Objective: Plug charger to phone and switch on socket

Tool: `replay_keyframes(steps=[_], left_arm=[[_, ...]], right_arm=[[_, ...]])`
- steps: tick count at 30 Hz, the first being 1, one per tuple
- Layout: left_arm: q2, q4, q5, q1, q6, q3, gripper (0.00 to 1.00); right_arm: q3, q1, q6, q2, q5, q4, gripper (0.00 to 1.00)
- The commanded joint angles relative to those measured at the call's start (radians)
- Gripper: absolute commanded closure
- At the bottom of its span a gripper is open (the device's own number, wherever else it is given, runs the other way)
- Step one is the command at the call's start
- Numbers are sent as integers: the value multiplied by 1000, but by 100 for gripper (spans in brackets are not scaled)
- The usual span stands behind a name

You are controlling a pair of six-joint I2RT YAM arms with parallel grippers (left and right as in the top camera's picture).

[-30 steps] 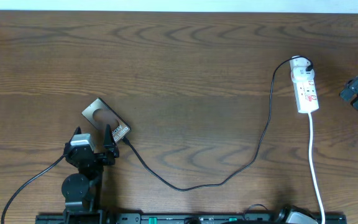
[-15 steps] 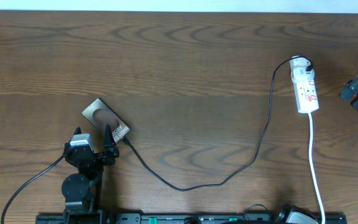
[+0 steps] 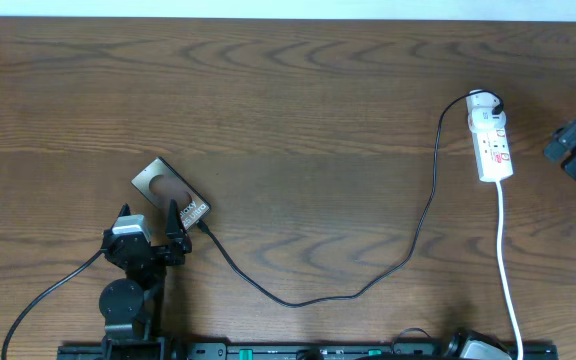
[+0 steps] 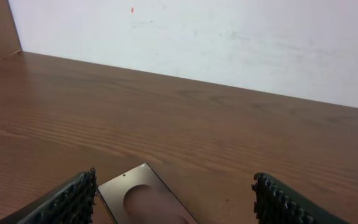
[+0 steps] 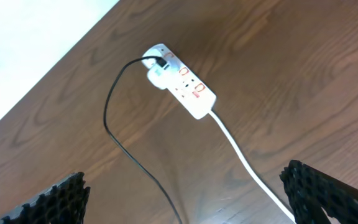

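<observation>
The phone lies flat and slanted on the table, brown face up, and its far corner shows in the left wrist view. My left gripper stands open just on the near side of it, holding nothing. The charger is a thin black cable running from the phone's near-right end across the table to a black plug in the socket. Whether its tip sits in the phone I cannot tell. My right gripper hovers open to the right of the socket, with the charger off to its left.
The socket's white cord runs from the strip toward the table's near edge. A pale wall borders the far side of the table. The left arm's own black cable trails at the near left.
The right arm at the right edge has shifted very slightly to the left. Nothing else has moved.
</observation>
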Motion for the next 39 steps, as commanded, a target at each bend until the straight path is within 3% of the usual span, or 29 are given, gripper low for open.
replay_keyframes(steps=[1, 8, 12, 19, 23, 32, 35, 39], left_arm=[[-11, -36, -39, 4, -9, -19, 21], [-11, -36, -39, 4, -9, -19, 21], [-11, -36, -39, 4, -9, -19, 21], [-11, -36, -39, 4, -9, -19, 21], [-11, -36, -39, 4, -9, -19, 21], [-11, -36, -39, 4, -9, -19, 21], [-11, -36, -39, 4, -9, -19, 21], [-11, -36, -39, 4, -9, -19, 21]], right_arm=[[1, 6, 11, -2, 5, -1, 1], [-1, 12, 12, -10, 16, 4, 1], [-63, 39, 31, -64, 16, 93, 1], [-557, 131, 30, -336, 16, 620, 1], [-1043, 139, 31, -587, -6, 1007, 1], [-1588, 146, 30, -864, -51, 1446, 1], [-1678, 162, 6, -986, -36, 1415, 1], [-1678, 207, -173, -1194, -33, 1246, 1]])
